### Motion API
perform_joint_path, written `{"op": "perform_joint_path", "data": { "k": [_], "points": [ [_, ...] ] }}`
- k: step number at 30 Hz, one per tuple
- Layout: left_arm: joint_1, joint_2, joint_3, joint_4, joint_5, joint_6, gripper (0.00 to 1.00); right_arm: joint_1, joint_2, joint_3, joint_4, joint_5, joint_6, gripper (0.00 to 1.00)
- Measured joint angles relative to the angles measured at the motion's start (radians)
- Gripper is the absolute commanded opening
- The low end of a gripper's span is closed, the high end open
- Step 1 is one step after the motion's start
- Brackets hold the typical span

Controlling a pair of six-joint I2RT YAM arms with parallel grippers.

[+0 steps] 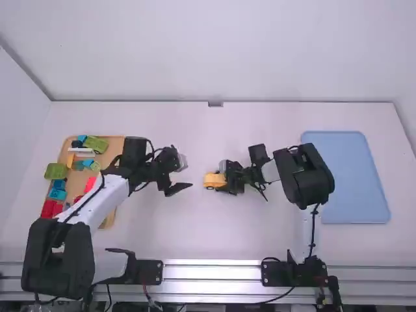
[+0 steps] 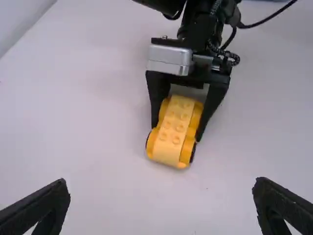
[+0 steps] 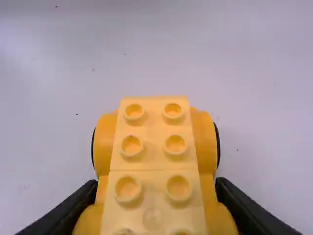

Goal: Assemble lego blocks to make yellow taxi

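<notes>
Near the middle of the table, the yellow wheeled car base (image 1: 212,181) is between the fingers of my right gripper (image 1: 229,181), which is opening. In the left wrist view the car base (image 2: 174,130) shows studs on top and dark wheels. The right wrist view has the car base (image 3: 155,156) close up, between the opening fingers of my right gripper (image 3: 155,203). My left gripper (image 1: 179,175) stands open left of the car base, a short gap away; in its own view, my left gripper (image 2: 161,203) has nothing between its fingers.
A wooden tray (image 1: 117,144) at the left holds several coloured blocks, green, blue, red, orange and white, partly behind the left arm. A blue tray (image 1: 351,175) lies at the right, beside the right arm.
</notes>
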Motion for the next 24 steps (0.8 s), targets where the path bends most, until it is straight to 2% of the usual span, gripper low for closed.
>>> {"op": "perform_joint_path", "data": {
  "k": [2, 6, 14, 19, 24],
  "points": [
    [0.0, 0.0, -0.001, 0.0, 0.0, 0.0, 0.99, 0.001, 0.0, 0.0, 0.003, 0.002, -0.001, 0.91],
    [0.0, 0.0, -0.001, 0.008, 0.0, 0.0, 0.99, 0.001, -0.021, 0.0, -0.035, 0.029, 0.025, 0.98],
    [0.003, 0.0, -0.001, 0.003, -0.001, 0.0, 0.99, 0.0, -0.233, -0.021, -0.363, 0.272, 0.059, 0.98],
    [0.003, 0.0, -0.001, 0.014, -0.058, -0.006, 0.99, -0.001, -0.409, -0.024, -0.476, 0.418, 0.066, 0.98],
    [0.003, -0.001, -0.001, 0.141, -0.158, -0.261, 0.99, -0.001, -0.547, -0.024, -0.521, 0.486, 0.067, 0.98]
  ]
}}
